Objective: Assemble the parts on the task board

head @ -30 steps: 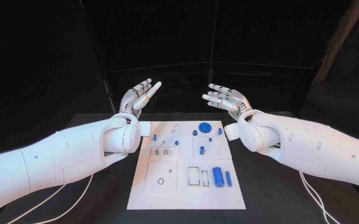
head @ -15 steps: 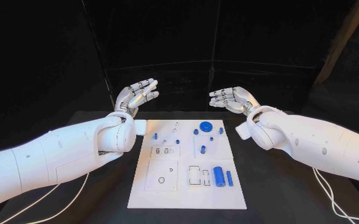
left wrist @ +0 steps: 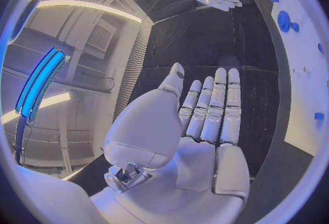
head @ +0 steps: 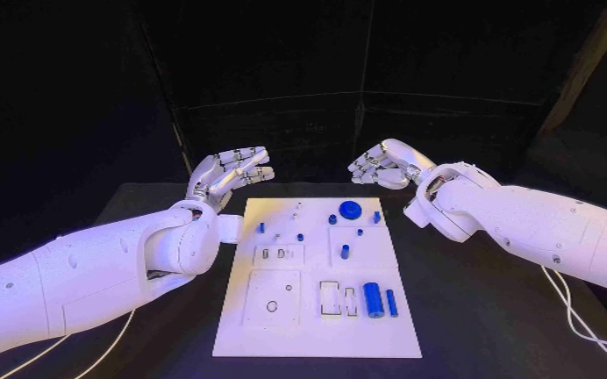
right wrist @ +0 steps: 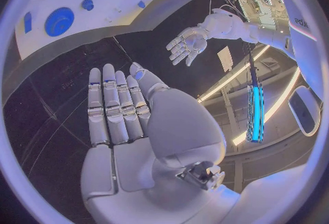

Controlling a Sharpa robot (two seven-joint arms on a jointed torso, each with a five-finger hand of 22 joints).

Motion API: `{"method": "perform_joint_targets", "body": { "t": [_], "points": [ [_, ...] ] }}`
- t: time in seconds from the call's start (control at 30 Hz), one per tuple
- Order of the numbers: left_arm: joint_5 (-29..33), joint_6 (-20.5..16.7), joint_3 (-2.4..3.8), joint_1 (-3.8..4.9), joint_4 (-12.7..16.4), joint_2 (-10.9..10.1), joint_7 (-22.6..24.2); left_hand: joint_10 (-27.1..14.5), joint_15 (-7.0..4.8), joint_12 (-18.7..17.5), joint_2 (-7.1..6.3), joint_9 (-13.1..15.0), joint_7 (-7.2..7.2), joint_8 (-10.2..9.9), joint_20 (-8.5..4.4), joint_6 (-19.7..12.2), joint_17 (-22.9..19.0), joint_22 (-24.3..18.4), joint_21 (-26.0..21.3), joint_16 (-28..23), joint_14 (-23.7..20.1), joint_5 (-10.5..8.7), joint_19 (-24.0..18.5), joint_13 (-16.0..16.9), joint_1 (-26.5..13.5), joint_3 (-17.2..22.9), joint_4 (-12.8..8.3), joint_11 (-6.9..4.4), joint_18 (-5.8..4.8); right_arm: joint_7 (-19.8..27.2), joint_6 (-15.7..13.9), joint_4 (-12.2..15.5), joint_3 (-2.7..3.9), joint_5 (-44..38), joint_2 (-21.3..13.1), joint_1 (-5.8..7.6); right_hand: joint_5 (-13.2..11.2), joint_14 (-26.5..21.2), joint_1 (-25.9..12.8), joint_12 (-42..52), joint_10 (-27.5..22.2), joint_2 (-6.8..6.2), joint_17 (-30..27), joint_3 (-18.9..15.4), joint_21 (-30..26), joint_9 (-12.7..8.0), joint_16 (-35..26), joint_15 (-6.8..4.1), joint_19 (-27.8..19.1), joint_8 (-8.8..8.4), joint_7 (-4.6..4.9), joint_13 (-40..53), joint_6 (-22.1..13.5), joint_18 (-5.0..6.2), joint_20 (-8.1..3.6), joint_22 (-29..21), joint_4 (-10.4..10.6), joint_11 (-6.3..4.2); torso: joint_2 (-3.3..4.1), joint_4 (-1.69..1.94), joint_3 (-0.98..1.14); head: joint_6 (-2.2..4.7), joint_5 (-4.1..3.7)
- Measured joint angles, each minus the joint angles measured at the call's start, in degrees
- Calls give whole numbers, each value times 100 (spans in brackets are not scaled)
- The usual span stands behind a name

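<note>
Head view, L to R: left hand hovers off the far-left corner of the flat white task board, glossy silver fingers apart, holding nothing; board sits mid black table w/ bare room on both sides. Small blue parts lie on it: 1 toothed disc at the far edge, pegs, a cylinder; tinier bits hard to make out. Right hand hangs past the far-right corner, fingers loosely curled, nothing held.

Black backdrop, ceiling strip lights.
</note>
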Motion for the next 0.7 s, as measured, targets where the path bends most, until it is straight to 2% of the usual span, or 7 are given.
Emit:
{"method": "perform_joint_targets", "body": {
  "t": [0.1,0.17,0.23,0.33,0.43,0.57,0.7],
  "points": [
    [-3,96,0,0,119,-24,-25,9,6,-2,0,-10,15,0,-11,24,-8,-20,0,0,35,0,42,-6,0,17,-17,-10,0,-213,156,20,0,-406,22,64,-1,415,-37,-40,150,-37,109,0,279,0,146,-116,278,-2,-45,2,104,0,-139,137,0,-68,81,35,-16,24,-31],
    [-5,145,-1,0,185,-45,-50,9,-15,-24,0,-11,3,0,-3,44,-12,-27,0,-2,56,0,75,-5,0,17,-17,-9,0,-358,246,16,0,-672,71,85,-36,1257,-143,-90,438,-143,383,-16,896,0,514,-352,820,-57,-124,15,276,47,-438,457,-16,-193,140,65,-30,40,-66],
    [-6,178,-1,0,236,-69,-74,51,-16,-25,0,-11,18,0,-9,60,-19,-35,0,-30,56,0,81,-6,0,17,-16,-9,1,-494,319,-9,1,-923,137,95,-36,1528,-179,-90,522,-179,523,-16,1158,-1,690,-423,965,-61,-154,16,307,47,-546,600,-16,-239,195,91,-43,52,-99],
    [-7,214,-1,0,316,-108,-114,51,-16,-48,0,-17,18,-14,-23,60,-27,-45,-25,-40,56,0,102,-5,0,17,-16,-8,0,-725,422,-55,0,-1359,232,102,-13,1614,-224,-111,614,-224,739,-32,1471,-1,972,-475,1121,-61,-199,16,352,47,-640,780,0,-303,266,124,-63,58,-138],
    [-7,245,-1,-1,411,-149,-149,51,-16,-65,0,-17,19,-24,-10,60,-32,-56,-44,-67,56,0,123,-5,0,17,-16,-8,0,-958,504,-75,0,-1810,297,109,-13,1613,-247,-111,641,-247,1282,-28,1982,-1,1876,-537,1276,-89,-248,15,401,46,-730,1078,19,-317,324,149,-79,59,-163],
    [-7,276,-1,-3,513,-197,-193,50,-15,-65,-6,-22,18,-24,-10,60,-38,-63,-44,-67,56,0,123,-5,-5,17,-16,-8,0,-1214,592,-105,1,-2318,390,111,-13,1621,-314,-111,583,-314,2058,72,2480,-1,2992,-546,1306,-89,-273,23,383,46,-739,1384,26,-330,398,170,-92,71,-192],
    [-8,299,-2,3,623,-261,-229,50,-4,-91,-28,-22,18,-47,-10,60,-45,-77,-68,-89,68,0,123,-8,-27,17,-16,-8,0,-1398,684,-147,3,-2695,495,112,67,1621,-447,-111,402,-447,2680,89,2662,-1,3626,-546,1300,-89,-264,23,255,46,-735,1499,91,-307,450,181,-97,77,-213]
  ]
}}
